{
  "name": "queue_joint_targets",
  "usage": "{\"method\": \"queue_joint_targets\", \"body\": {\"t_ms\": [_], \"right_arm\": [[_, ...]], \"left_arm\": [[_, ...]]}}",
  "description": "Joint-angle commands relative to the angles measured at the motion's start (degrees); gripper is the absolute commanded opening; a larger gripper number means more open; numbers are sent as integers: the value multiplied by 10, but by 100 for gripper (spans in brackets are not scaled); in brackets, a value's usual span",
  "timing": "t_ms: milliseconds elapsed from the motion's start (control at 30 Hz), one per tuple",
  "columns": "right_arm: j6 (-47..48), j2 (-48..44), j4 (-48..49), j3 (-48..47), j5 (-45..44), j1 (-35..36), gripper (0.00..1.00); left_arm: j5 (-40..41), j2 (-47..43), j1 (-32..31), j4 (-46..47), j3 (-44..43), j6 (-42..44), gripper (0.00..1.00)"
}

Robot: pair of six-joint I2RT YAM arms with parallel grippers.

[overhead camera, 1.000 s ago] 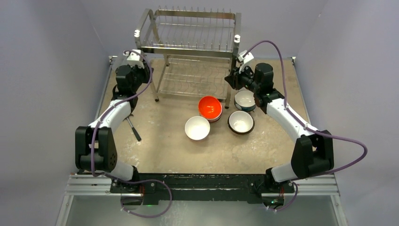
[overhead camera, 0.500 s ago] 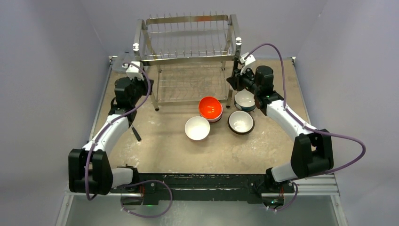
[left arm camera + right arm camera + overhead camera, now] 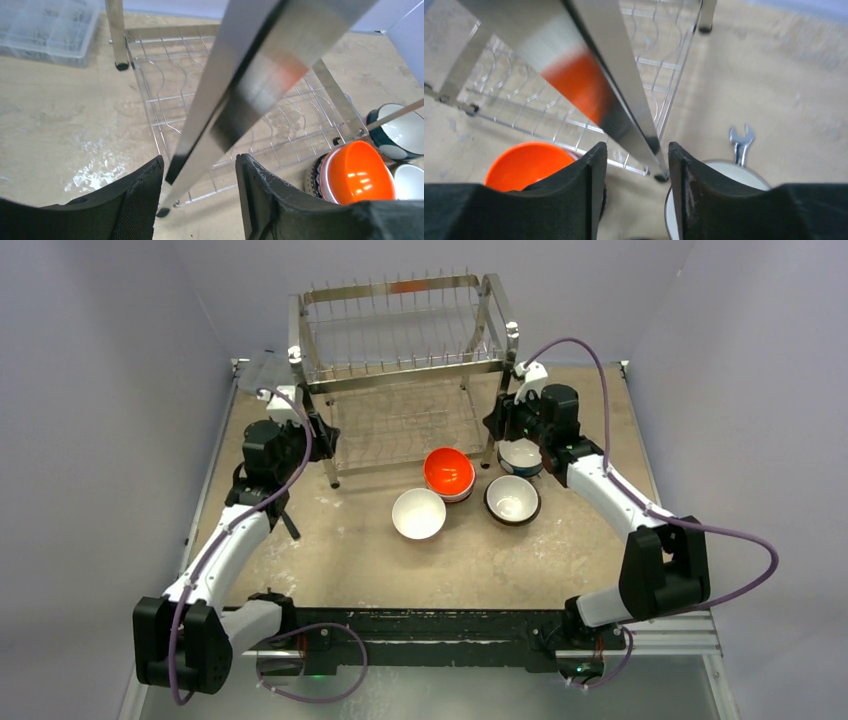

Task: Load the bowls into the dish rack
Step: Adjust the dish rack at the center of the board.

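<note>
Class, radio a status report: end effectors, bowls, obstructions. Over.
Open: left end effector, right end effector, straddling dish rack legs. Bowls on table, none racked. Wrench near right leg.

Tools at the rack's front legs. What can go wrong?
1. The front legs of the dish rack stand between the fingers of the left tool and right tool, both open; pulling away sideways might snag and drag or tip it.
2. The orange bowl and the dark-sided bowl sit close to the right front leg; a rack shift could knock them.
</note>
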State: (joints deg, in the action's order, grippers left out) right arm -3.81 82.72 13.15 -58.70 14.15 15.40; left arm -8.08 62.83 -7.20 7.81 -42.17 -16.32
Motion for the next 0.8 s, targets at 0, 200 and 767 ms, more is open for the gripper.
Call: {"method": "queue_joint_targets", "body": {"t_ms": [0, 200, 767], "right_arm": [[-75, -22, -105, 19, -12, 4, 58], [-108, -77, -86, 62, -12, 3, 79], [-162, -181, -54, 177, 46, 4, 99]], "left_arm": [[-5, -24, -5, -53, -21, -30, 58], [33, -82, -6, -128, -32, -21, 71], [9, -201, -5, -406, 2, -186, 98]]}}
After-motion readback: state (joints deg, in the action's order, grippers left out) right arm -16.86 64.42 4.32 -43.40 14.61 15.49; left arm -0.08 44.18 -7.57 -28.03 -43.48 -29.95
